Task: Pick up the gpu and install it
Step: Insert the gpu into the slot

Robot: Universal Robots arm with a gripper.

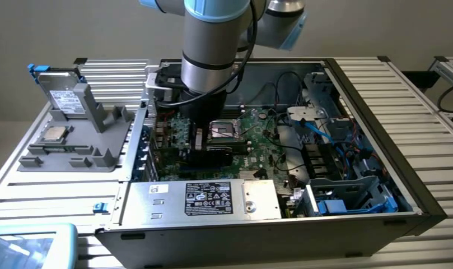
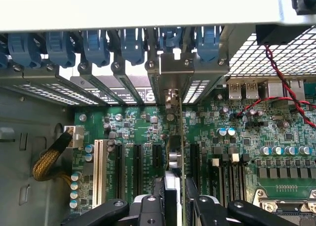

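Grey sheet metal forms the open computer case (image 1: 376, 168), which lies on its side on a slatted aluminium table (image 1: 405, 95), its green motherboard (image 1: 264, 134) facing up. At the case's near edge sits a silver power supply (image 1: 204, 199) with a black label. On the exterior view's left, a grey plastic fixture (image 1: 84, 140) holds a silver drive (image 1: 62, 98) standing upright with blue tabs and, lower down, a processor chip (image 1: 53, 133).

The arm (image 1: 215, 50), silver with pale blue joint caps, reaches straight down into the case, its wrist vertical over the board's expansion-slot area.

In the wrist view the gpu (image 2: 173, 152) stands on edge, seen edge-on as a thin card running from between the fingers to the rear wall of the case. Its silver metal end bracket (image 2: 170, 63) lies against the row of slot covers beneath blue retention clips (image 2: 170, 38). The card sits in line with one of the black expansion slots, with empty slots (image 2: 138, 167) on either side; whether it is fully seated cannot be told.

The gripper (image 2: 173, 201) has its black fingers (image 2: 197, 196) clamped on the card's near end, one on each face.
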